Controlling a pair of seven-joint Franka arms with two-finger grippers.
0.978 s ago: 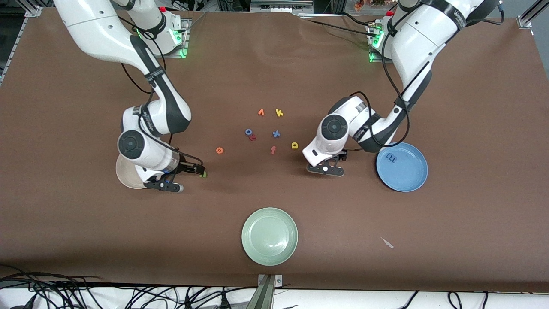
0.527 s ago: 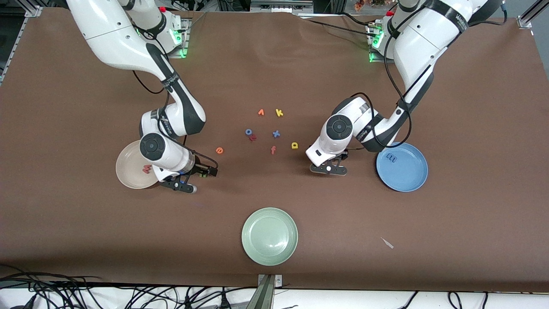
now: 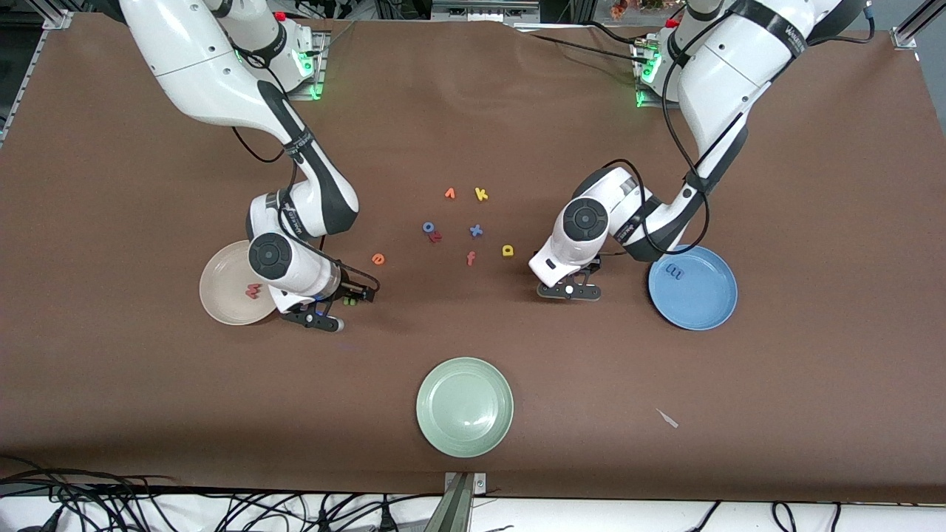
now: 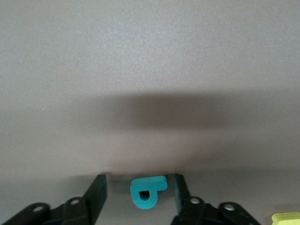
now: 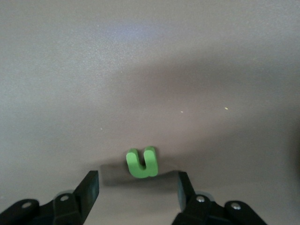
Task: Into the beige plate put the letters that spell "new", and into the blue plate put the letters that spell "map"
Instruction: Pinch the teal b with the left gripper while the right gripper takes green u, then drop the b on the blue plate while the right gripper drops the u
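Observation:
My left gripper (image 4: pixel 139 194) is low on the table and open around the teal p (image 4: pixel 147 191), with a small gap on each side. In the front view the left gripper (image 3: pixel 567 290) hides the p, beside the yellow a (image 3: pixel 508 250). My right gripper (image 5: pixel 138 185) is open with the green n (image 5: pixel 142 162) just ahead of its fingertips. The front view shows the right gripper (image 3: pixel 346 307) and the n (image 3: pixel 353 299) beside the beige plate (image 3: pixel 219 277), which holds the salmon w (image 3: pixel 253 291). The orange e (image 3: pixel 378 258) lies on the cloth. The blue plate (image 3: pixel 702 303) holds the blue m (image 3: pixel 673 272).
Loose letters lie mid-table: orange v (image 3: pixel 449 193), yellow k (image 3: pixel 481 194), blue o (image 3: pixel 428 227), blue x (image 3: pixel 476 230), orange-red f (image 3: pixel 470 258). A pale green plate (image 3: pixel 464 406) sits near the front edge. A small white scrap (image 3: pixel 667 418) lies toward the left arm's end.
The right arm has shifted off the beige plate toward the table's middle, uncovering the w, and its fingers now flank the n. Both grippers' jaws have narrowed. The left gripper has barely moved.

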